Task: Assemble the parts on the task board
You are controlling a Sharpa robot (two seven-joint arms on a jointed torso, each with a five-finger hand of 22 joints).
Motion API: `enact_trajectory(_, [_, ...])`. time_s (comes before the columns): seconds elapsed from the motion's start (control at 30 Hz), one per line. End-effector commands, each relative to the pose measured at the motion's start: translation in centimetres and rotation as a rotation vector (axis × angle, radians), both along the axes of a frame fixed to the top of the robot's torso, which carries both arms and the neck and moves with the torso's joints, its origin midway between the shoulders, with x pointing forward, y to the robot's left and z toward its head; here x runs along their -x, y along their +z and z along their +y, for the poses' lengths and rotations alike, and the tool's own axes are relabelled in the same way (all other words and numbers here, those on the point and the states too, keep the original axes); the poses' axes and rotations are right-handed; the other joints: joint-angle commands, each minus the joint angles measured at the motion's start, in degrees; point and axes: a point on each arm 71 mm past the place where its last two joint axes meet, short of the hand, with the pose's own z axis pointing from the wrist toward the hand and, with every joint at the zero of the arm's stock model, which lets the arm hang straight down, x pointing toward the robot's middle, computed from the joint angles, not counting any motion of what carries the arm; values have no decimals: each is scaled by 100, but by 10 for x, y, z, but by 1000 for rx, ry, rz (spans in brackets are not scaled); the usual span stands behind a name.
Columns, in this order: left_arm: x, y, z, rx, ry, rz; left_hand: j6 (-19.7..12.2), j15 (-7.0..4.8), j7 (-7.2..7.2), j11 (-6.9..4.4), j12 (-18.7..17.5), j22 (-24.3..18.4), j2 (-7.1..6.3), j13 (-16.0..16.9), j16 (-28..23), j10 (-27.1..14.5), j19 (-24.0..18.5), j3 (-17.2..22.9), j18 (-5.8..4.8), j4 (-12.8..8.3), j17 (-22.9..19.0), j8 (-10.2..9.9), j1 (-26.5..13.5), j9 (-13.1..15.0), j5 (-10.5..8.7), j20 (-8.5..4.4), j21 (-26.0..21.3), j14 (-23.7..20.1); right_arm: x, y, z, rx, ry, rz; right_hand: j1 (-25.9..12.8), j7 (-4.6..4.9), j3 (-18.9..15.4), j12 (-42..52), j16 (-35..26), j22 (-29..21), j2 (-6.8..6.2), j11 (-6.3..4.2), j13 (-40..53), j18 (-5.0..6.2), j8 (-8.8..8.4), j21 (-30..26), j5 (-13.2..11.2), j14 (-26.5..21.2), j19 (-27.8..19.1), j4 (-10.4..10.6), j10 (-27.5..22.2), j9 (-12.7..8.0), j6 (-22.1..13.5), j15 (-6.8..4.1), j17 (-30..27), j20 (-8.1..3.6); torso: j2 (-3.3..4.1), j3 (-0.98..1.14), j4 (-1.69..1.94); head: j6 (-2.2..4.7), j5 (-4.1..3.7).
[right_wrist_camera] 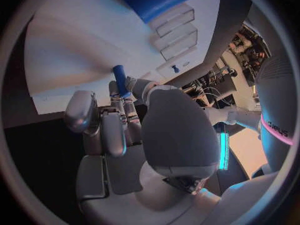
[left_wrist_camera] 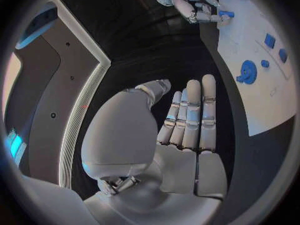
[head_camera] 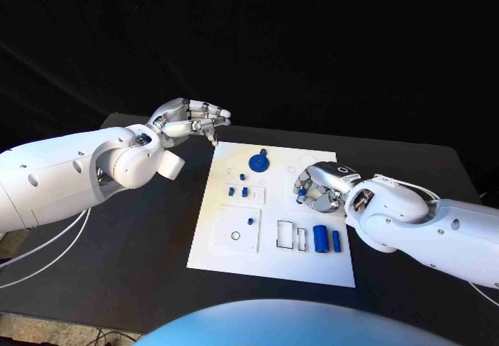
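The task board (head_camera: 272,263) lies flat in the middle of the black table (head_camera: 135,252), its long side running away from the robot, presumably so that both arms can reach its recesses from either side; several blue parts sit on it: a round gear-like piece (head_camera: 259,161) near the far end, a few small pegs (head_camera: 237,191) beside a raised block, and two cylinders (head_camera: 327,238) lying on their sides near the right edge of the board.

The right hand (head_camera: 319,189) hovers over the right half of the board, fingers (right_wrist_camera: 114,116) curled in and pinching a small blue peg (right_wrist_camera: 120,81) at their tips; the peg points toward the white surface, which suggests it is being carried to a hole, though I cannot tell which one.

The left hand (head_camera: 190,120) is held off the board, above the table just beyond the far left corner; its fingers (left_wrist_camera: 194,116) are straight and together in the wrist view, holding nothing, so it seems parked out of the way while the other hand works.

Much is hard to read; the right hand covers the part of the board beneath it, so any socket there is hidden; the thin outlines and small ring (head_camera: 235,236) on the near block are too fine to identify; the peg's upper end is buried between the fingers, and how firm the hold is I cannot judge.
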Motion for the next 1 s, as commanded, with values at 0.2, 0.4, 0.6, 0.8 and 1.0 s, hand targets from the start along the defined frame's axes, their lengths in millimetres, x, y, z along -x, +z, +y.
enact_trajectory(0.2, [0,1,-2,9,-13,-5,-35,14,-4,8,2,-5,21,-8,-26,-38,14,-27,85,-2,-3,19,-52,-6,10,29,-31,-29,7,9,4,-30,29,-46,21,-2,85,27,42,241,64,-327,50,-90,63,62,-8,178,41,-166,385,37,48,-39,7,2,-9,-7,-4,8,5])
enact_trajectory(0.4, [0,1,-2,9,-12,-5,-35,14,-4,8,2,-5,21,-8,-26,-38,14,-27,85,-2,-3,19,-52,-6,10,29,-31,-29,12,25,6,-41,47,-60,10,-5,81,25,44,252,56,-331,54,-93,75,78,-5,179,45,-185,400,48,58,-42,11,-1,-9,-5,-4,20,12])
enact_trajectory(0.6, [0,1,-3,9,-12,-5,-35,14,-4,8,2,-5,21,-8,-26,-38,14,-27,85,-2,-3,19,-52,-6,10,29,-31,-29,19,43,16,-69,82,-83,-11,-4,71,17,44,263,42,-330,56,-97,82,95,-8,178,50,-198,404,56,61,-43,9,-3,-21,-8,-4,42,12])
enact_trajectory(0.8, [-1,0,-3,9,-9,-6,-38,15,-3,9,8,-9,29,-7,-25,-43,18,-27,85,3,-1,24,-52,-6,11,30,-36,-30,28,53,38,-114,147,-100,-28,-3,64,14,48,265,38,-329,58,-97,86,95,-13,180,49,-199,407,60,62,-42,17,-3,-7,2,-10,77,24])
enact_trajectory(1.0, [-2,0,-5,11,-11,-6,-42,15,-2,10,11,-11,34,-7,-24,-45,20,-28,85,8,-1,24,-55,-7,10,30,-38,-29,42,47,64,-131,233,-116,-33,-5,62,9,43,258,34,-331,58,-93,86,74,-9,178,40,-207,407,63,58,-42,7,-3,-10,-11,9,98,37])
